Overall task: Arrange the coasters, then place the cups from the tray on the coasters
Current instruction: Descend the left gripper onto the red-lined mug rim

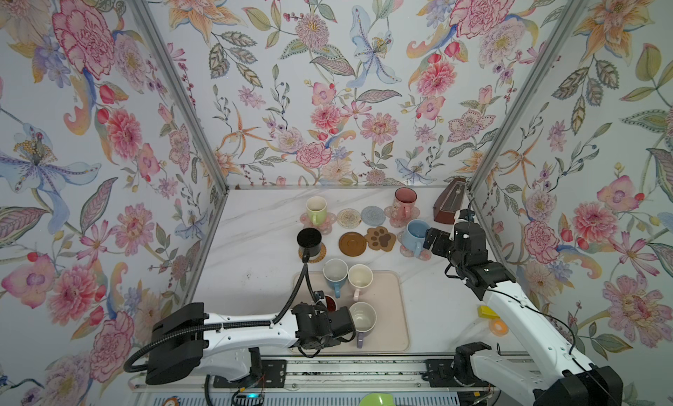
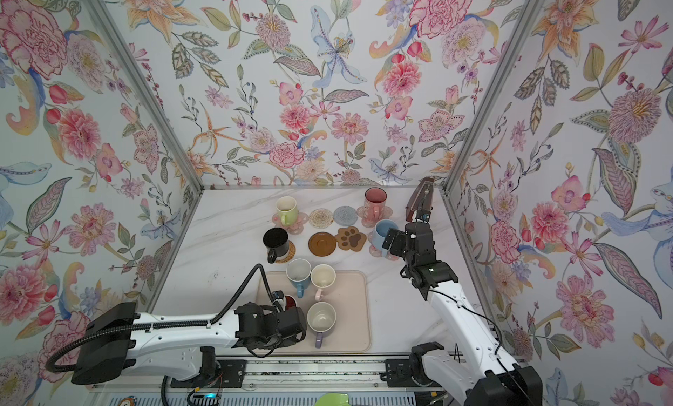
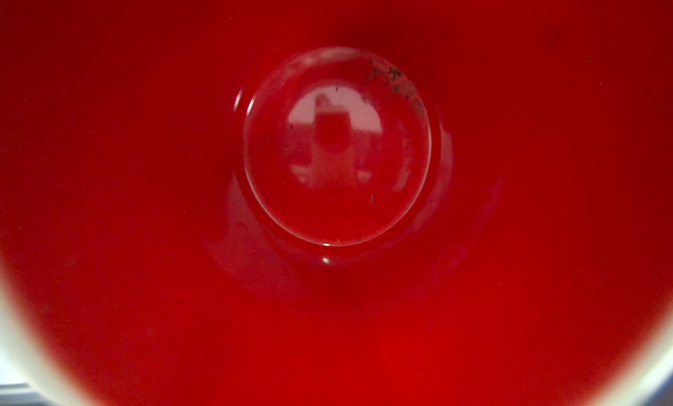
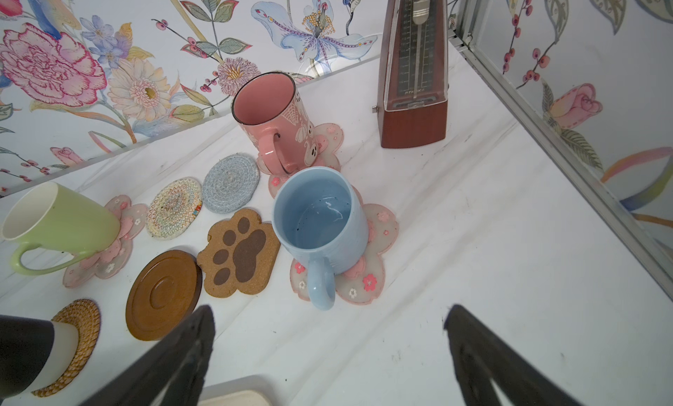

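Note:
On the beige tray point(image 1: 391, 313) my left gripper point(image 1: 327, 311) is shut down on the red-inside cup point(image 1: 330, 303); its red inside point(image 3: 335, 149) fills the left wrist view and the fingers are hidden. A blue cup point(image 1: 335, 273), a cream cup point(image 1: 359, 277) and a lavender cup point(image 1: 362, 318) share the tray. Light green point(image 1: 316, 209), pink patterned point(image 1: 405, 202) and light blue point(image 4: 320, 222) cups stand on pink flower coasters, the black cup point(image 1: 309, 240) on rattan. Beige point(image 1: 349, 218), grey-blue point(image 1: 373, 215), brown disc point(image 1: 352, 244) and paw point(image 1: 380, 238) coasters are bare. My right gripper point(image 4: 329, 313) hangs open just short of the light blue cup's handle.
A brown metronome point(image 1: 449, 204) stands in the back right corner by the wall. A yellow block point(image 1: 486, 311) and an orange ring point(image 1: 498, 327) lie under the right arm. Flowered walls close in three sides.

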`<state>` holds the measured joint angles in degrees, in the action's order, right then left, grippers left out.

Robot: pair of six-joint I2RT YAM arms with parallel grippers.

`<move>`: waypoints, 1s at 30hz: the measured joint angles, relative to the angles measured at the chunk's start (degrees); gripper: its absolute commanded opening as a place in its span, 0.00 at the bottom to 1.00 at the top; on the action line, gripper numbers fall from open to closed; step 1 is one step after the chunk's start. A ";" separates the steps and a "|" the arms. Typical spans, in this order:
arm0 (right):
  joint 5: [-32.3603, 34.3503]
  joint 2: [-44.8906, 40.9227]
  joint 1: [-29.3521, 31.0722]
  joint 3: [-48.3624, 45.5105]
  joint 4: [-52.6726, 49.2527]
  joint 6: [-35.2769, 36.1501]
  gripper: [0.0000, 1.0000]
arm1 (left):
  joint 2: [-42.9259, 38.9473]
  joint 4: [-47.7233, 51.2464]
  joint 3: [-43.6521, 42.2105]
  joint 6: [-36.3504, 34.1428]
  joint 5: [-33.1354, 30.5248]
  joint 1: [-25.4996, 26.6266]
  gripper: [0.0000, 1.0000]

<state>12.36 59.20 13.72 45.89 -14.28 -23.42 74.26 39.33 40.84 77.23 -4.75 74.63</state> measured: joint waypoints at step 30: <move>-1.05 0.00 0.00 -0.37 0.42 -0.46 0.99 | 0.42 7.08 3.56 -1.79 -2.14 0.00 0.36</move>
<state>11.31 59.20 13.72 45.52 -13.87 -23.88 74.67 46.41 44.40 75.44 -6.90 74.63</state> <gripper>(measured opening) 0.992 0.364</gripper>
